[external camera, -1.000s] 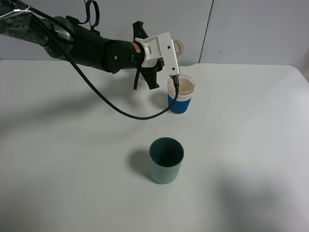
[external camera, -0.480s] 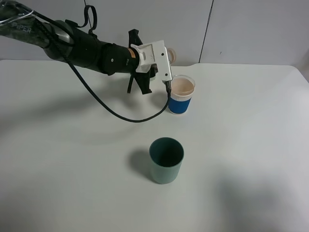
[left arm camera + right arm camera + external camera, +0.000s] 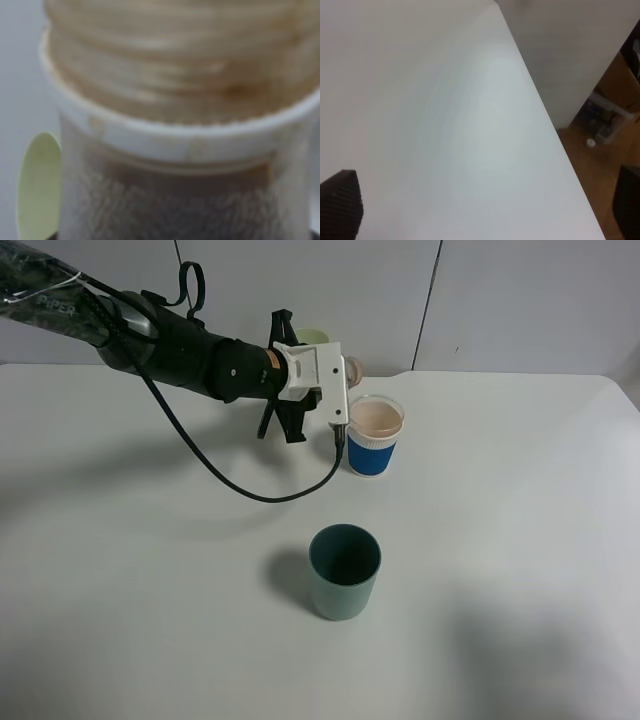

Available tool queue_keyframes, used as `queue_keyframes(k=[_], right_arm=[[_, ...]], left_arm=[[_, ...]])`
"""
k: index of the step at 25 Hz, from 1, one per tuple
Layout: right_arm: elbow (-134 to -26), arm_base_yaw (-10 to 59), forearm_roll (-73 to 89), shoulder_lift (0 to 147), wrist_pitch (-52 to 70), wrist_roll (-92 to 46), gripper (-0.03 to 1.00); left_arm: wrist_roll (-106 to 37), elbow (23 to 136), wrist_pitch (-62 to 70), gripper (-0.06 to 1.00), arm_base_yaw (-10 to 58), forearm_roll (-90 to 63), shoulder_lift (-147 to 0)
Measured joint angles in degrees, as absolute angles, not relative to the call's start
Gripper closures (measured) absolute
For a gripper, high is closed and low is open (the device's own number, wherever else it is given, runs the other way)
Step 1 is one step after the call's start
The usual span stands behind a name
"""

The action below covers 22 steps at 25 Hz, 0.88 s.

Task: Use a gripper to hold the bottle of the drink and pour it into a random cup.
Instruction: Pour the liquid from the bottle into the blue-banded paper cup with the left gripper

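1. Bottle of the drink [image 3: 352,370] sits in the upper middle of the high view, raised off the table [image 3: 520,540]. Only a rounded pale end of it shows past the white jaw piece.
2. The left gripper [image 3: 335,390] is clamped on the bottle, its jaws pressed against it. The thick black arm reaches in from the upper left of the frame.
3. In the left wrist view the bottle [image 3: 175,125] fills nearly the whole picture, blurred. A threaded neck, a white collar ring and brownish streaks on the clear wall can be made out.
4. The cup [image 3: 374,445], with a blue sleeve and white band, stands upright on the table just right of and below the gripper. It holds pale pinkish-brown liquid close to its rim.
5. A black cable [image 3: 240,485] loops down from the arm and comes up again beside the cup.
6. A dark teal cup [image 3: 345,572] stands upright in the lower middle of the frame, well apart from the blue one.
7. A pale green tumbler [image 3: 312,337] peeks out behind the gripper at the table's far edge. It also shows at the lower left of the left wrist view [image 3: 37,185].
8. Of the right gripper [image 3: 340,207] both dark textured fingers show, above bare table [image 3: 445,125]. Its jaws are spread wide.
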<state>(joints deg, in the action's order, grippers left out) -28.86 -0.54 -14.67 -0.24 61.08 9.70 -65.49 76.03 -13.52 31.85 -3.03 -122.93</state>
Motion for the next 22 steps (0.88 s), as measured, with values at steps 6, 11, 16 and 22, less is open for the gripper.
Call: queue_keyframes(k=[6, 11, 16, 22], right_arm=[[-28.86, -0.54, -14.67, -0.24, 61.08, 9.7, -0.03], [-28.86, -0.54, -14.67, -0.24, 61.08, 9.7, -0.03], [-28.86, -0.54, -14.67, -0.24, 61.08, 9.7, -0.03], [-28.86, -0.54, -14.67, -0.24, 61.08, 9.7, -0.03]], left_arm=[[-65.51, 76.03, -13.52, 0.6, 31.0, -2.62, -122.93], [-64.36, 76.03, -12.45, 0.6, 29.95, -2.62, -122.93], [-57.07, 76.03, -9.16, 0.6, 29.18, 0.78, -122.93], [-45.8, 76.03, -5.76, 0.6, 29.18, 7.04, -122.57]])
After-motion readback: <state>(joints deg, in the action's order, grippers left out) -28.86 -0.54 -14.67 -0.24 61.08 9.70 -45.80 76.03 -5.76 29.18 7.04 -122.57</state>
